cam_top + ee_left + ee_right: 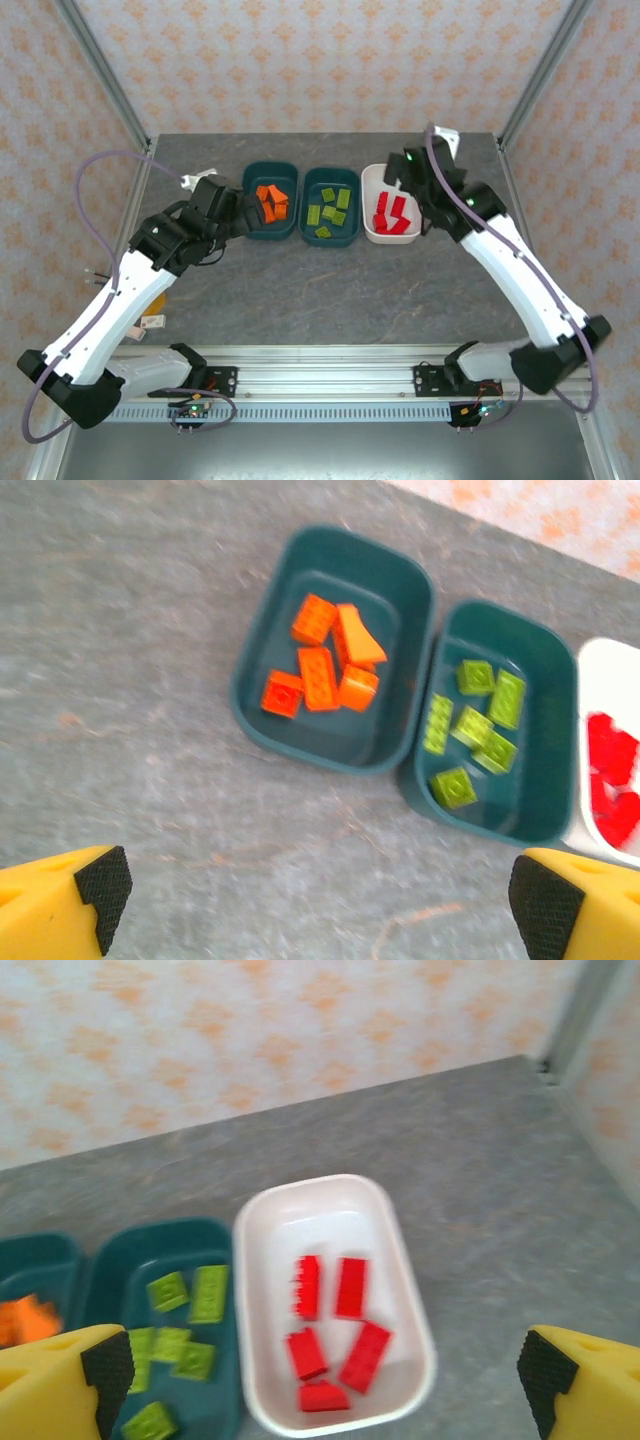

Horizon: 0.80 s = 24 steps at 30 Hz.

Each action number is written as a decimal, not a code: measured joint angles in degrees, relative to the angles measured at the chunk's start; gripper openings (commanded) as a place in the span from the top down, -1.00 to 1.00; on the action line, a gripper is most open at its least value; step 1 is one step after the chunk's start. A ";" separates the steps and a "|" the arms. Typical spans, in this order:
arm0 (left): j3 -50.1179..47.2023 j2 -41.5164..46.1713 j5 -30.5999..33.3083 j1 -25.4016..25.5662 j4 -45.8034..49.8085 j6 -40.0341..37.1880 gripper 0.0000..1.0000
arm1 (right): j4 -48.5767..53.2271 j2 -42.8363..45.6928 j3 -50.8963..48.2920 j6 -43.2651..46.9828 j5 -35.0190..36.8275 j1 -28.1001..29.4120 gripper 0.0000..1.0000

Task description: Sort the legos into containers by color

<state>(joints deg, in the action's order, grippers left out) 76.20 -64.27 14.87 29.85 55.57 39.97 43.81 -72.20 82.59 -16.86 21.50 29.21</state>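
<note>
Sorting looks complete: no loose brick is seen on the grey mottled table (330, 290). Landmark: the middle teal tub (332, 172), holding the olive-green bricks (332, 210). Just left of it, a second teal tub (270, 168) holds the orange bricks (272, 203). Just right, the white tub (390, 238) holds the red bricks (393, 212). Tubs are smooth, round-cornered plastic; bricks are studded (one orange looks sloped). The left gripper (325, 885) and right gripper (326, 1368) hover spread wide, empty.

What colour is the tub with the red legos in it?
White. The tub shows best in the right wrist view.
</note>
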 measured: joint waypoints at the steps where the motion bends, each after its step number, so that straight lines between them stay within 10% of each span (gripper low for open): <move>1: -1.14 0.68 2.71 0.00 -0.37 -0.59 -1.00 | -0.33 2.40 -3.76 -0.20 1.42 -1.42 -1.00; 11: -23.30 0.96 13.77 -11.74 -17.49 -16.50 -1.00 | -15.15 18.95 -35.32 6.45 5.05 -13.73 -1.00; 24: -39.95 -15.85 8.66 -23.28 -57.27 -29.51 -1.00 | -47.15 2.95 -53.62 16.79 -2.12 -20.83 -1.00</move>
<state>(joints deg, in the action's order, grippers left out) 36.25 -80.12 23.53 6.57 -1.69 10.46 -3.33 -69.25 28.97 -0.08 19.38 8.38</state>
